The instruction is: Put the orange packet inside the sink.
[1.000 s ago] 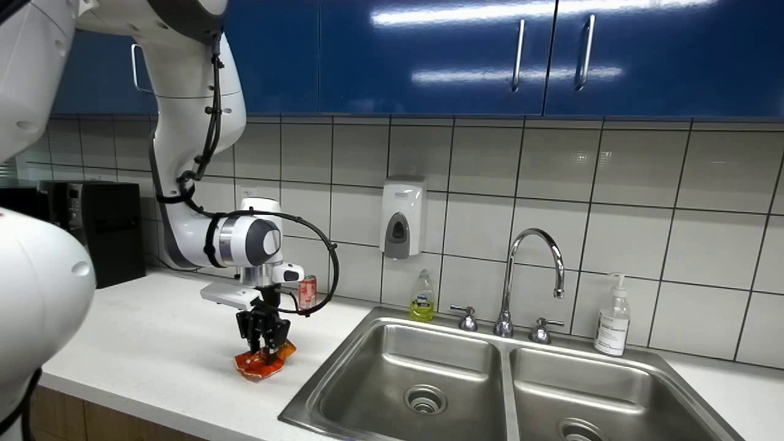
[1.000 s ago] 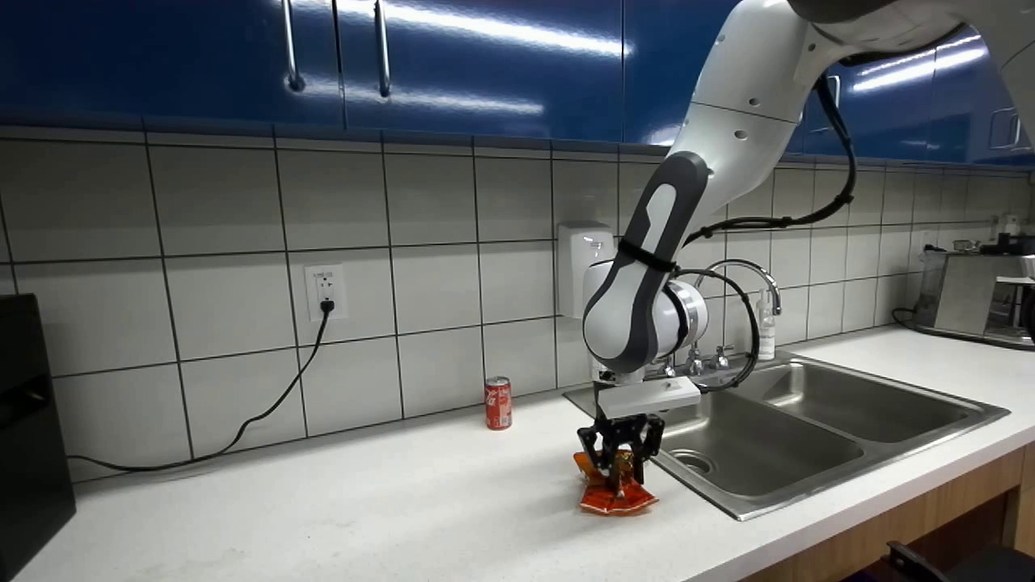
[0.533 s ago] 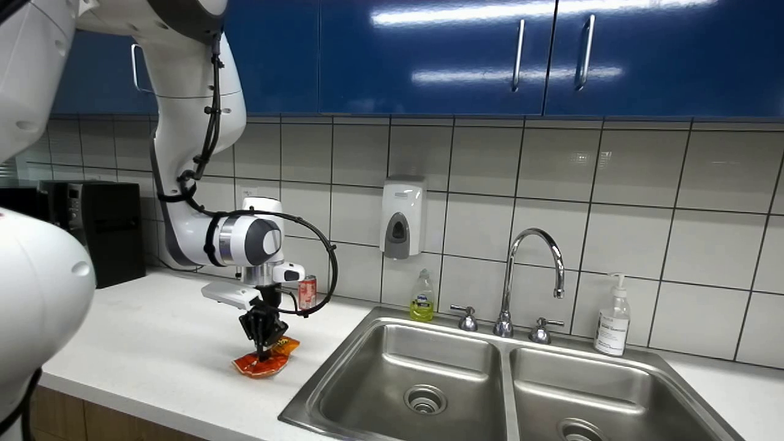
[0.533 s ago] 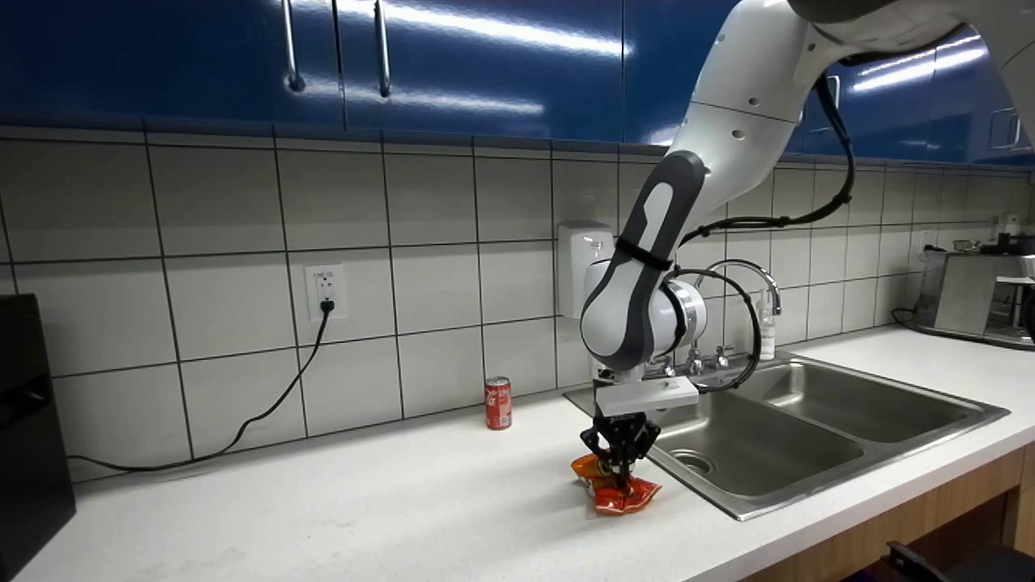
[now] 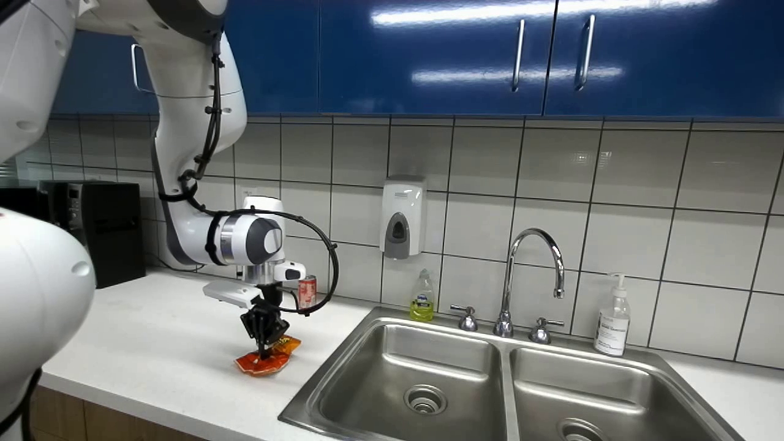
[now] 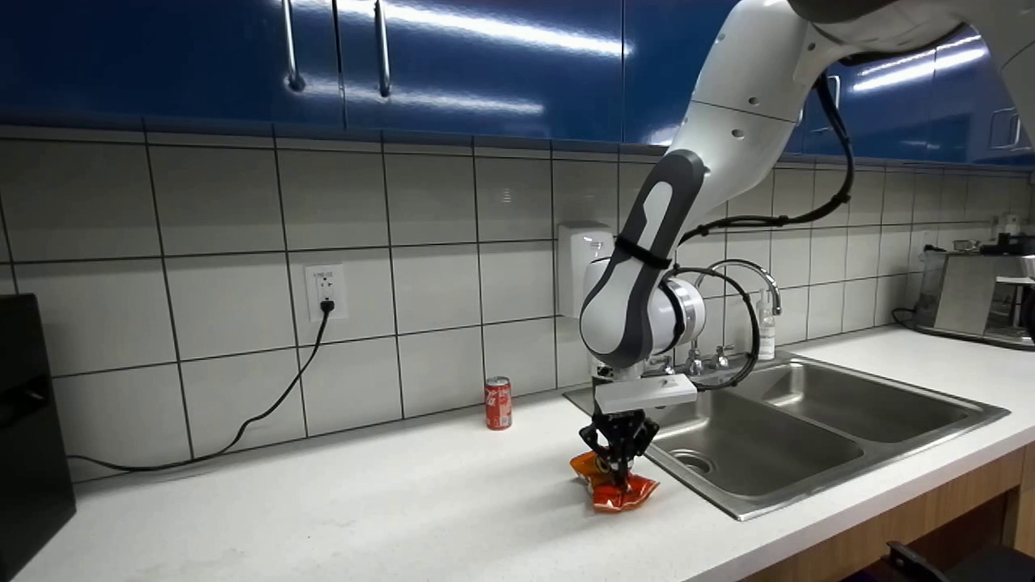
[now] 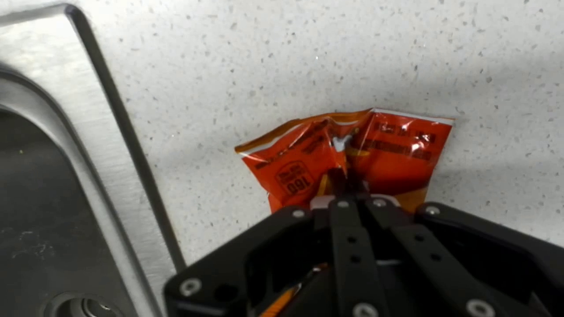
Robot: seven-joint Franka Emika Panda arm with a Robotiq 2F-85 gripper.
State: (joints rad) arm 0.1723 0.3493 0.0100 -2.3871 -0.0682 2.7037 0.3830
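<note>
Beside sink [image 5: 342, 358], hand [image 6: 620, 483] points downward, clamped on orange packet [image 7: 374, 166]

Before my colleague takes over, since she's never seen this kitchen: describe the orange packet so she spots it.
Find the double steel sink, then the white counter beside it, where a red can stands. Near the sink, the orange packet is pinched in the black claw. Unlike the upright can, it is crumpled, glossy wrapping.

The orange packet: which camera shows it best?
The wrist view: the packet looms largest there, with some print legible, though the gripper covers part of it. Both exterior views show it smaller, pinched in the gripper, its print too small to read.
</note>
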